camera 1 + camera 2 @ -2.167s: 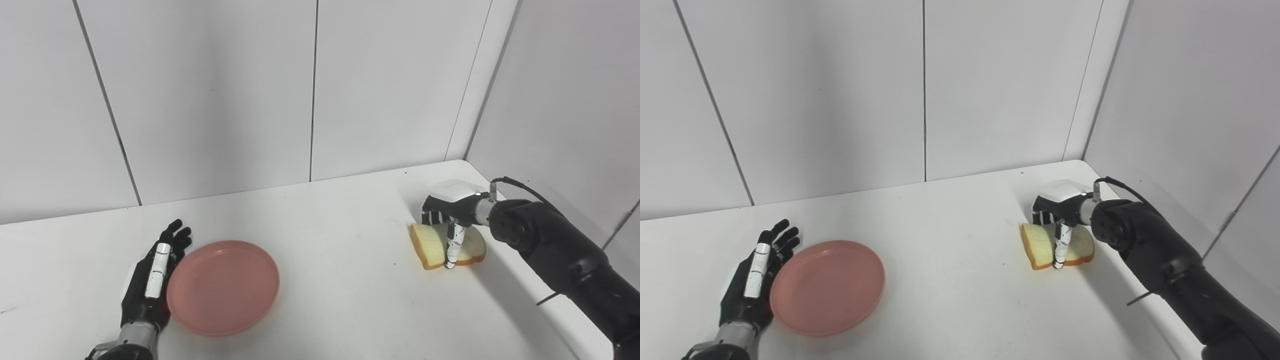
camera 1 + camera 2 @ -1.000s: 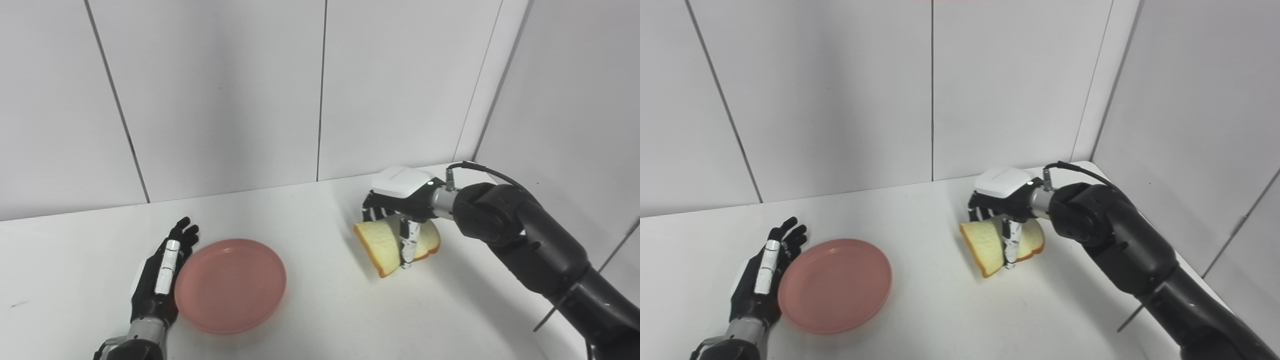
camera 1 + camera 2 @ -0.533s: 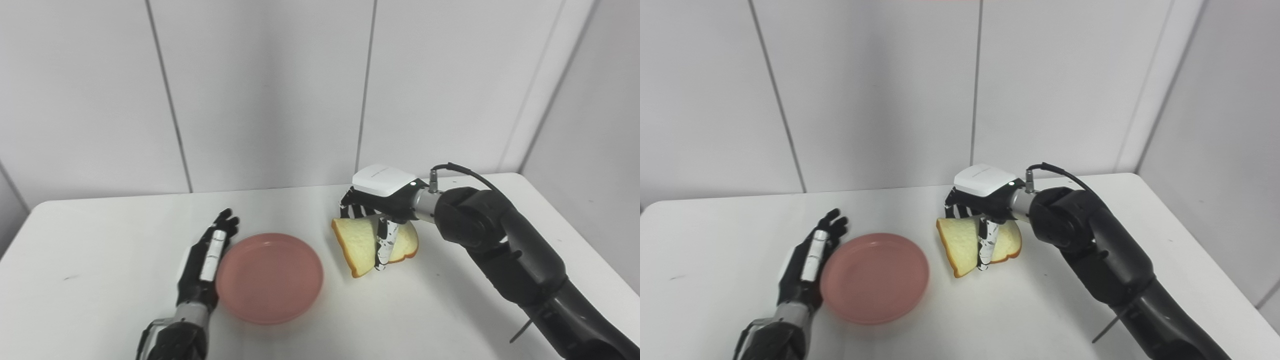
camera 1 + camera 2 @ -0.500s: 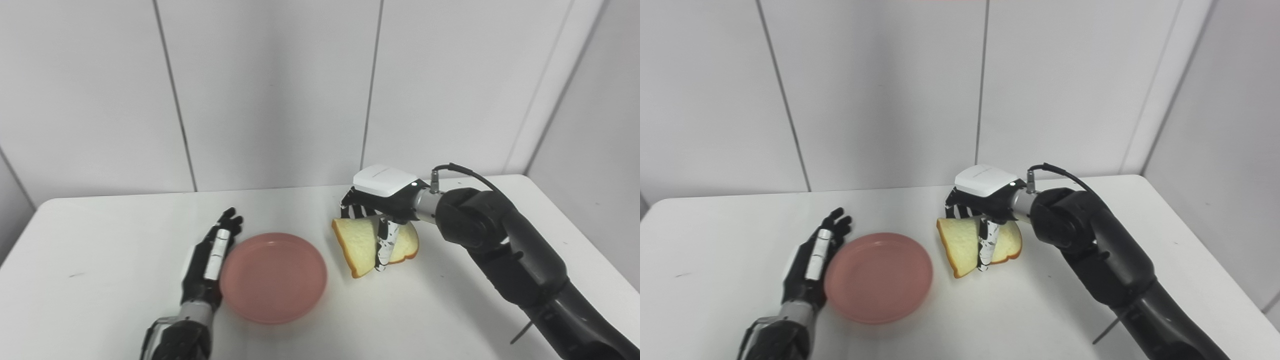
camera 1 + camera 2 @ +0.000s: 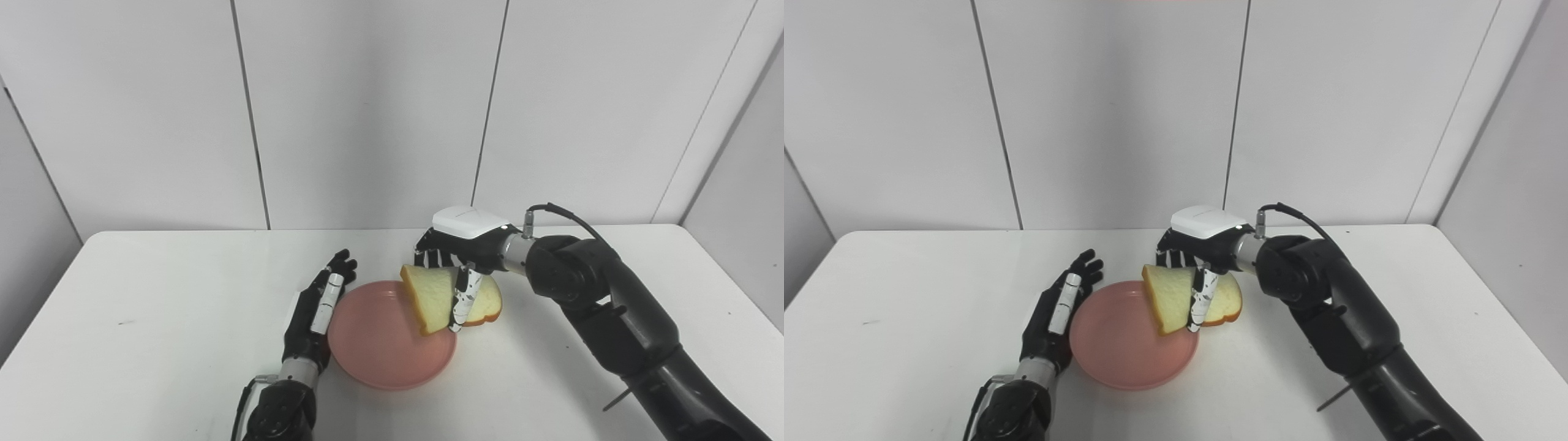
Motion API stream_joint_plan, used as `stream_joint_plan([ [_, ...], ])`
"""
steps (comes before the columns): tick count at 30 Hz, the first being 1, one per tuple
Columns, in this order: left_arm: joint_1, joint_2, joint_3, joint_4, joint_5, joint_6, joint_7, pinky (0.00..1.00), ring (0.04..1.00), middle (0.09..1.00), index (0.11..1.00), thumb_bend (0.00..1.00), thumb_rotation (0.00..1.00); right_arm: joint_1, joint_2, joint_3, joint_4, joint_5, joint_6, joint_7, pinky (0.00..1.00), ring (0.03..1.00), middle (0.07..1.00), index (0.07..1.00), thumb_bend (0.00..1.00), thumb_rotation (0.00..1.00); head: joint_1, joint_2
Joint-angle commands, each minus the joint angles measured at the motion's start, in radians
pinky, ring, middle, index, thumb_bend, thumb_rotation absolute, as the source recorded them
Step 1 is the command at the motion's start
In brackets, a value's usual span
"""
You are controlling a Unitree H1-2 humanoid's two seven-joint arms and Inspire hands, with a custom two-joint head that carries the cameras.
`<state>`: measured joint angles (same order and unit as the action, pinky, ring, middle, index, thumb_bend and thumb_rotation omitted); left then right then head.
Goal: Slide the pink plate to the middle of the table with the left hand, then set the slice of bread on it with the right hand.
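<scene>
Bread slice (image 5: 436, 296) tilts steeply in right hand (image 5: 460, 257), above pink plate (image 5: 380, 349).

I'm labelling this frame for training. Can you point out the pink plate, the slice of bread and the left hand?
pink plate (image 5: 373, 346), left eye view, on its bare inner floor.
slice of bread (image 5: 432, 294), left eye view, on its pale face.
left hand (image 5: 1053, 321), right eye view, on the back of the hand.
</scene>
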<state>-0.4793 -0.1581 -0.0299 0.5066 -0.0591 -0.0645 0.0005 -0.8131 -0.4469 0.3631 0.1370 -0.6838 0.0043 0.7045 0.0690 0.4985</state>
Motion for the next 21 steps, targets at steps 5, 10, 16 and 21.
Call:
stream_joint_plan([
  [5,0.022,-0.009,0.004,0.022,-0.002,0.054,0.007,1.0,0.909,0.893,0.837,0.81,0.81,-0.088,0.042,0.013,0.022,0.013,-0.018,-0.045,0.34,0.426,0.488,0.484,0.53,0.0,0.005,0.005],
  [10,0.025,-0.01,0.005,0.009,0.003,0.057,0.015,0.99,0.898,0.881,0.832,0.8,0.81,-0.098,0.061,0.039,0.036,0.004,-0.02,-0.051,0.35,0.439,0.488,0.486,0.53,0.0,0.005,0.01],
  [16,0.027,-0.01,0.008,0.003,0.002,0.061,0.018,0.99,0.888,0.866,0.829,0.8,0.8,-0.088,0.078,0.062,0.042,-0.019,-0.005,-0.059,0.38,0.474,0.507,0.469,0.52,0.0,0.006,0.012],
  [21,0.031,-0.009,0.006,-0.005,0.005,0.068,0.019,0.99,0.89,0.868,0.828,0.8,0.8,-0.075,0.091,0.075,0.054,-0.036,0.001,-0.061,0.36,0.437,0.467,0.505,0.53,0.0,0.004,0.017],
])
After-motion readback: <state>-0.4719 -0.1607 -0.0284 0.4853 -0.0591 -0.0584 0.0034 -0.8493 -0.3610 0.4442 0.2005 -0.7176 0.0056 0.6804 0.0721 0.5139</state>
